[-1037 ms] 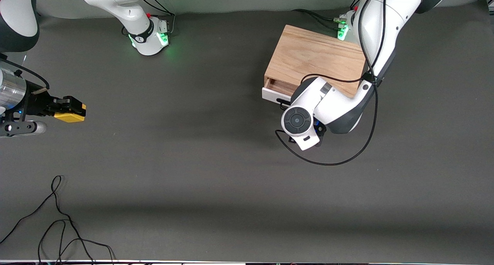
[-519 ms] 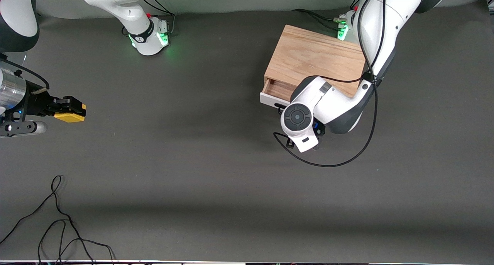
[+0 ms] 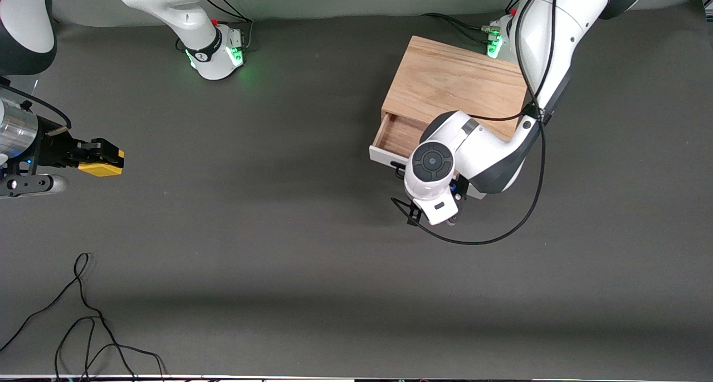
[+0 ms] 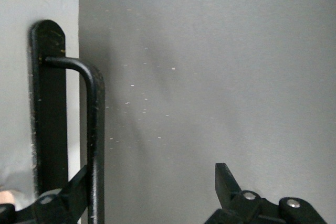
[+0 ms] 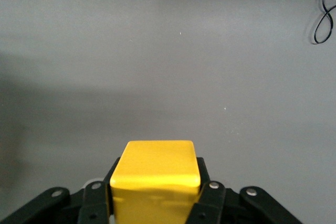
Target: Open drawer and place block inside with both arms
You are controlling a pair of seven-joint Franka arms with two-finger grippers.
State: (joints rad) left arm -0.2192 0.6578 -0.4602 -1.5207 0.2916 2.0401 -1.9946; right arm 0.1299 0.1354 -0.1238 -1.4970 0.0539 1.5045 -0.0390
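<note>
**Drawer partly out, block held aloft**

The drawer [image 3: 396, 140] stands partly out of the oak cabinet [image 3: 454, 87], which sits near the left arm's base. The left gripper [image 4: 149, 203] is at the black handle [image 4: 94, 129], jaws apart, one finger hooked under the bar. The right gripper [image 3: 103, 155] is clamped on the yellow block [image 3: 100, 167] over the table's right-arm edge.

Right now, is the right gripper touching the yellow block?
Touching. The right wrist view shows the right gripper with both fingers pressed against the block, which hangs above the table.
</note>
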